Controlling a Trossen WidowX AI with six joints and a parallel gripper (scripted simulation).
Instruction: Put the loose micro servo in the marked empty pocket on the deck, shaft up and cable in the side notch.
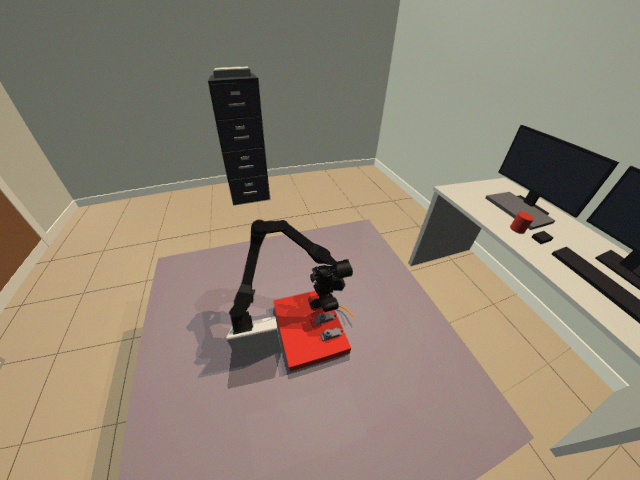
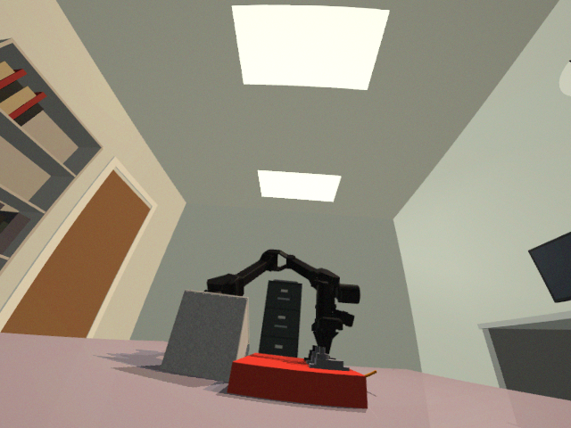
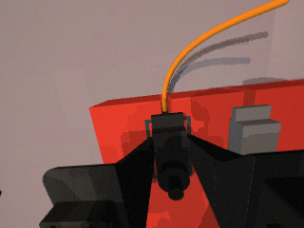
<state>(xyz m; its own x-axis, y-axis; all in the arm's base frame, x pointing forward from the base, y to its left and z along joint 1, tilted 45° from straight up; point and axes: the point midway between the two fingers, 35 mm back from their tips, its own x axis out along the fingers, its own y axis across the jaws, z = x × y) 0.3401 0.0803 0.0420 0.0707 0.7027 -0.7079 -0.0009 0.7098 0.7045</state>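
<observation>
My gripper (image 1: 321,308) (image 2: 325,349) (image 3: 169,140) points down over the red deck (image 1: 305,351) (image 2: 300,387) (image 3: 106,125) and is shut on the dark micro servo (image 3: 168,123). The servo is upright, with its round output shaft towards the wrist camera. It stands within the pocket's dark outline (image 3: 147,129), which shows on both sides of it. Its orange cable (image 1: 347,310) (image 2: 370,373) (image 3: 165,87) leaves at the deck's edge, in line with the notch, and curves out past the deck. The fingers hide the ears; I cannot tell whether they lie flat.
Grey servos (image 1: 331,334) (image 2: 329,362) (image 3: 256,135) sit on the deck beside the held one, the nearest close to a finger. The arm's pale base block (image 1: 253,348) (image 2: 207,333) stands beside the deck. A desk (image 1: 480,211) with monitors is farther right.
</observation>
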